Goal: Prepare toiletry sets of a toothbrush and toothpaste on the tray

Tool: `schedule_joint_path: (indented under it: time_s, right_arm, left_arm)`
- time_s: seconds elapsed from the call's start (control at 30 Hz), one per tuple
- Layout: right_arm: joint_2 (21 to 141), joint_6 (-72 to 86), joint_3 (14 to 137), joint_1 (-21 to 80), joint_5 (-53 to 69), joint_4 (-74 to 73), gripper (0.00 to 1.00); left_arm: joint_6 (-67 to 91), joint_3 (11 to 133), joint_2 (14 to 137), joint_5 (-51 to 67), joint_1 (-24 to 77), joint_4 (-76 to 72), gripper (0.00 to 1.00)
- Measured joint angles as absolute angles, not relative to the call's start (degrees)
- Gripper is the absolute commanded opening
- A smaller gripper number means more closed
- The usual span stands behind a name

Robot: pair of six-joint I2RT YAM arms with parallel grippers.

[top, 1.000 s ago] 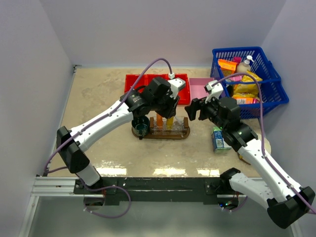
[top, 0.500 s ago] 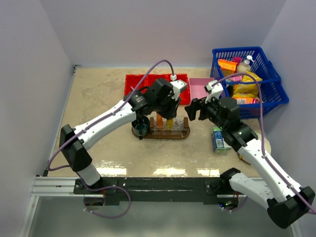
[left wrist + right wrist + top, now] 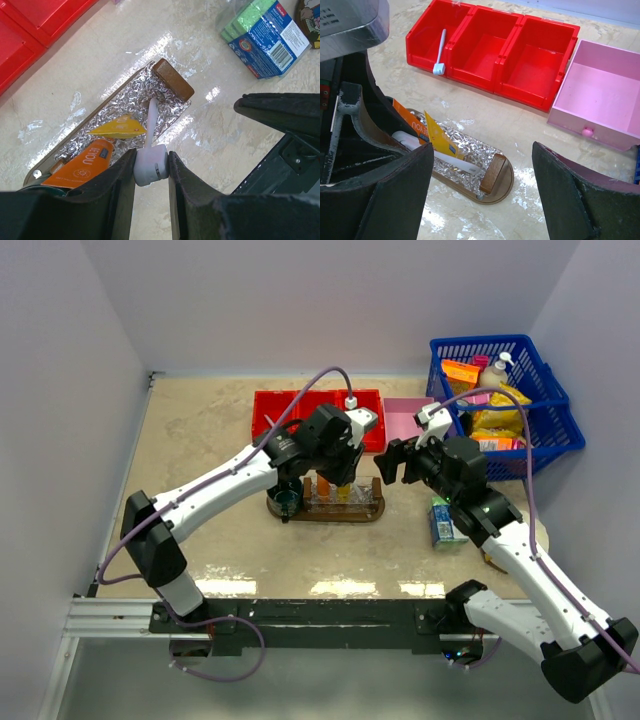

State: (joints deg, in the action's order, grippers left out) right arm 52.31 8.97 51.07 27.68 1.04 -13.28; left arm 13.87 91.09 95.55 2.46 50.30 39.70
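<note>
Left hand: my left hand [image 3: 151, 161] is clenched on the white toothbrush [image 3: 150, 120], its two fingers pinching the brush's broad end from the sides
Right hand: my right hand [image 3: 388, 468] is released, jaws wide with nothing between them, hanging just beside the tray's right end
Toothbrush: the shaft runs from the grip out over the tray [image 3: 506, 186], with its free tip above the silvery crinkled lining [image 3: 125, 100] near the brown end block [image 3: 173, 80]; I cannot tell whether the tip touches
Toothpaste: the deep orange tube [image 3: 82, 165] and the yellower tube [image 3: 119, 127] are on the lining just beside the brush
Spare: another toothbrush [image 3: 440, 52] lies in the leftmost compartment, as the right wrist view shows it, of the red bin [image 3: 530, 65], well apart from the tray
Handling: I judge the brush very light, stiff and slick; held at one end it can pivot between the pads, so I would lower it gently, since it could bounce or roll on the bumpy lining if dropped
Where to hold: the broad end suits placing; to pick one off the desk [image 3: 225, 135] I would pinch mid-shaft across its narrow width
Tubes: soft, flat and light by my guess; I would take them across the flat faces near the middle, lightly, so they neither buckle nor squirt
</note>
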Motion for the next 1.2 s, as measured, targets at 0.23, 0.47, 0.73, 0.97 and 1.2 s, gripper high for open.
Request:
schedule_joint_path:
  time_s: [0.23,0.47,0.73,0.97,1.2]
  right_arm:
    - [52.31,8.97,51.07,27.68,1.04,-13.28,0.82]
    - [52.31,8.97,51.07,27.68,1.02,-13.28,0.82]
    - [52.31,8.99,51.07,27.68,1.02,-13.30,0.82]
    - [52.31,8.97,51.07,27.68,1.02,-13.32,0.82]
    - [52.31,8.97,51.07,27.68,1.04,-13.32,0.83]
  left_arm:
    - [13.89,90.00,95.55,2.48,50.30,38.41,0.00]
    - [13.89,88.86,95.55,2.46,50.28,37.32,0.00]
    - [13.89,88.49,95.55,2.46,50.28,36.34,0.00]
    - [13.89,87.68,95.46,2.48,50.28,35.33,0.00]
    - [13.91,86.21,94.52,2.04,50.28,34.41,0.00]
